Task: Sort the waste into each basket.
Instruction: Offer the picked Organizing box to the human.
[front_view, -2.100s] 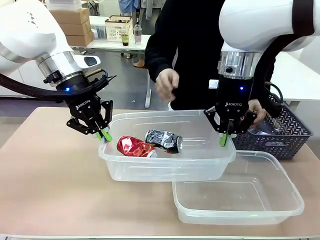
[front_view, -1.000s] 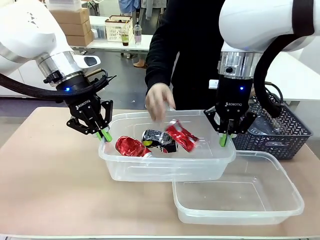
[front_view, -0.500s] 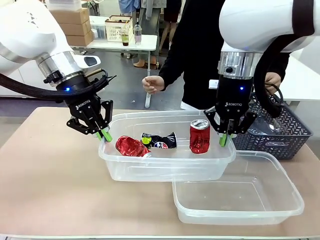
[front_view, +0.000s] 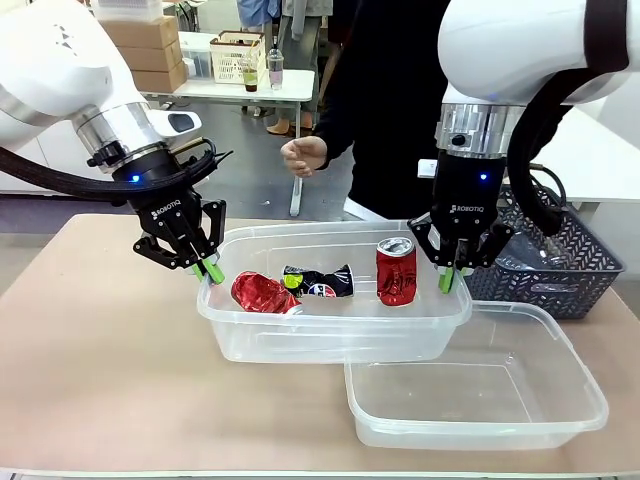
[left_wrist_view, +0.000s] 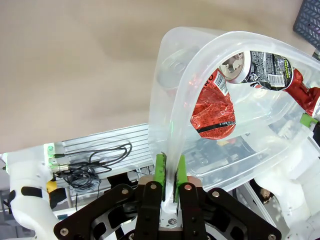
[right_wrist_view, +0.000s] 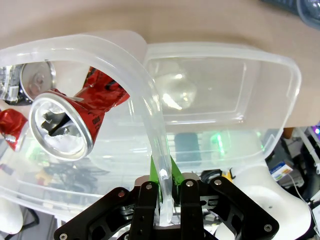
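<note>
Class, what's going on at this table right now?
The left end effector and right end effector each clamp the rim of one clear tub. It holds a crushed red can, a crushed black can and an upright red can. A second tub lies beside it; the person's hand is raised behind.

The right gripper (right_wrist_view: 164, 172) gripped the curved rim of a clear tub (right_wrist_view: 145, 95), its green pads pressed against either side of the plastic. Inside that tub, a red can (right_wrist_view: 70, 122) showed its torn silver top. A second clear tub (right_wrist_view: 240, 95) lay beyond, on the tan table (right_wrist_view: 150, 20).
</note>
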